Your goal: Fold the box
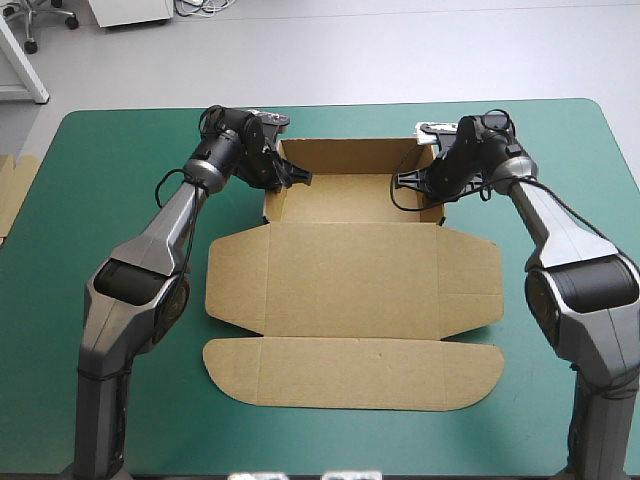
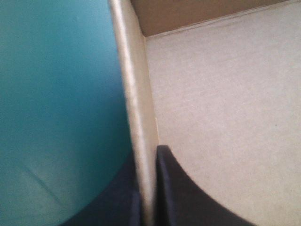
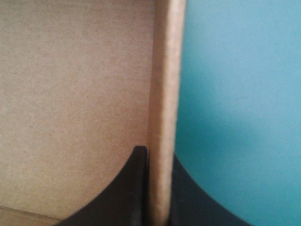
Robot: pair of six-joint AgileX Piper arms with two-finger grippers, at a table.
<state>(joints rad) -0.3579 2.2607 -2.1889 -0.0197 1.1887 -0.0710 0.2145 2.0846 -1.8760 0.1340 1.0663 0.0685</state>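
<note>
Left arm: runs forward along the left side of the box, upper link near the box's near-left corner, forearm slanting up to the far-left corner.
Left wrist: turned inward toward the box.
Left gripper: at the box's left wall. Black fingers all but closed, the wall pinched between them, one inside the box and one outside.
Right arm: mirrors the left along the box's right side.
Right wrist: turned inward.
Right gripper: fingers clamped on the right wall, one on each face.
</note>
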